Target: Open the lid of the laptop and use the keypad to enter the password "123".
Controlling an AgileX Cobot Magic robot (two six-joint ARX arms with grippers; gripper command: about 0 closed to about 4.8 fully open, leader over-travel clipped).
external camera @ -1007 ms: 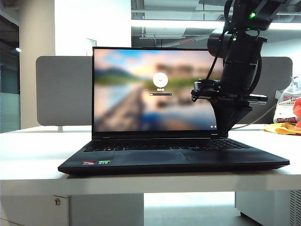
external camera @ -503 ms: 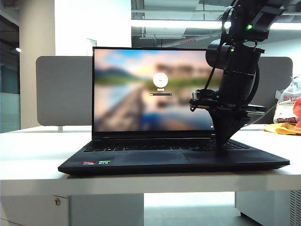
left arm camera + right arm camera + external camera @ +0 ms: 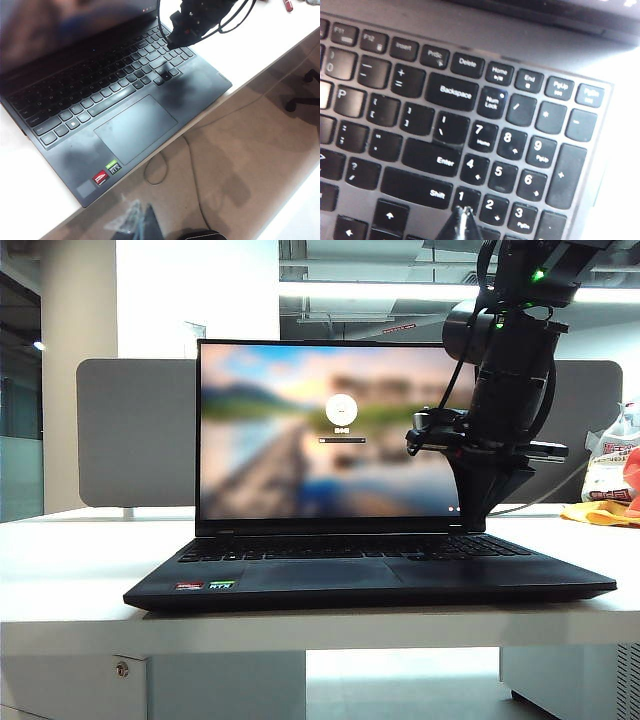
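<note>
The laptop stands open on the white table, its lid upright with a blurred login screen lit. My right gripper is shut to a point and hangs a little above the right end of the keypad. In the right wrist view its tip hovers just over the front edge of the number key 1, with keys 2 and 3 beside it. From the left wrist view the right gripper shows over the keypad. My left gripper, blurred, holds nothing over the floor off the table's front edge.
A grey divider board stands behind the laptop. A plastic bag and yellow-orange items lie at the table's right end. A cable hangs to the floor below the table edge.
Half a second ago the right gripper had dipped down onto the keypad's right end; it has risen back to where it was a second ago. The screen looks the same.
</note>
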